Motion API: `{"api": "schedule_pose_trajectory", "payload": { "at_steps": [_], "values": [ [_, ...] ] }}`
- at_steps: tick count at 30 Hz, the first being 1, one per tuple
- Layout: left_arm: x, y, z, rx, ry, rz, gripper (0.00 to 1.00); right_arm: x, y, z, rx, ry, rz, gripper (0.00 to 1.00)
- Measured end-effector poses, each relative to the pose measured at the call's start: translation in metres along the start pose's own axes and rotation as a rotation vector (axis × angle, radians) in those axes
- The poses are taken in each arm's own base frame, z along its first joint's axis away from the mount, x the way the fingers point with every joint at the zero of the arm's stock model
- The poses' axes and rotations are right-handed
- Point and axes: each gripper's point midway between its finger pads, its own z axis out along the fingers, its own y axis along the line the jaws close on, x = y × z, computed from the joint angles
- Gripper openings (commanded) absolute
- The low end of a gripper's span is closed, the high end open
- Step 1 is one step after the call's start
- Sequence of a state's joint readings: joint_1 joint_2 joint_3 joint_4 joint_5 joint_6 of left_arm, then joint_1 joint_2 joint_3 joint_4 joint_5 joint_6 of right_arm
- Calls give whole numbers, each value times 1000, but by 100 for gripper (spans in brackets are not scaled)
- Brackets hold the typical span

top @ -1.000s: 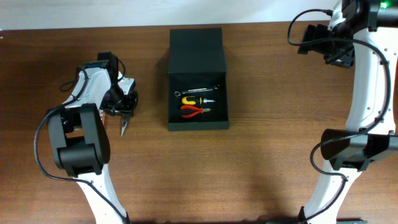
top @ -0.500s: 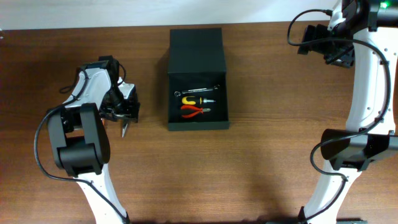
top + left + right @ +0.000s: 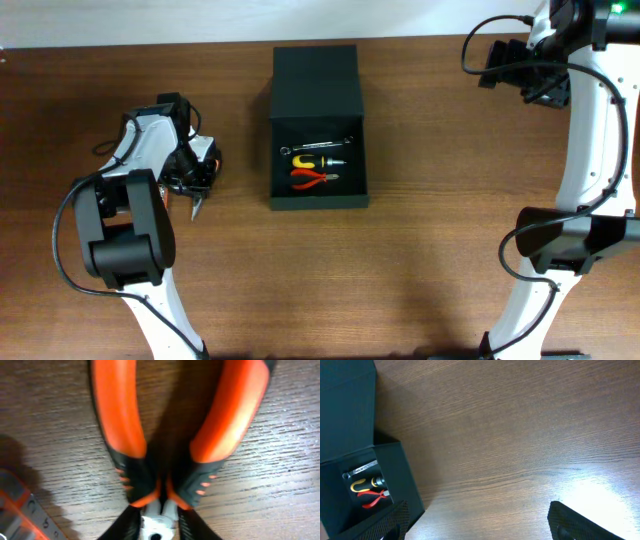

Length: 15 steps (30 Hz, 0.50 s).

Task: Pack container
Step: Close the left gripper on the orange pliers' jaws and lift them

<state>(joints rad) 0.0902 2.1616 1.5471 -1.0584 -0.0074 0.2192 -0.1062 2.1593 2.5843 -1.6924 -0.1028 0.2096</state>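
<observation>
Container [image 3: 318, 200] stands open at mid-table, flap lid [image 3: 315, 75] folded back toward the far edge. A wrench [image 3: 320, 147], a yellow-handled piece [image 3: 312, 160] and red pliers [image 3: 313, 179] are seen on its floor. The step in hand is judged to be pickup of the next item: orange-handled pliers [image 3: 120, 420], apparently resting on the table [image 3: 420, 260] left of the container and well apart from it. The left tool [image 3: 196, 178] is set directly over the handles, with the pliers' nose showing beyond it toward the near edge. Its fingertips show at the bottom of the wrist view, on either side of the pliers' joint, but whether the handles are clamped cannot be told. The right tool [image 3: 475, 522] is held wide with nothing in it, parked far right, well away from the container. The next move is judged to call for a firm hold across both handles, a lift clear of the table, a carry rightward over the container wall, and release onto bare floor beside the packed items.
</observation>
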Motion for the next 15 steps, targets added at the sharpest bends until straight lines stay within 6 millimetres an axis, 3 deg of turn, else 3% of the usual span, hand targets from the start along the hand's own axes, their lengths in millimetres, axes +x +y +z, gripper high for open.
{"api": "schedule_pose_trajectory", "payload": {
  "at_steps": [5, 8, 15],
  "values": [
    [-2, -1, 0, 6, -9, -3, 12, 0, 0, 0, 0, 0, 0, 88],
    [-2, -1, 0, 6, -10, -3, 2, 0, 0, 0, 0, 0, 0, 88],
    [-2, -1, 0, 6, -14, -4, 2, 0, 0, 0, 0, 0, 0, 88]
  ]
}}
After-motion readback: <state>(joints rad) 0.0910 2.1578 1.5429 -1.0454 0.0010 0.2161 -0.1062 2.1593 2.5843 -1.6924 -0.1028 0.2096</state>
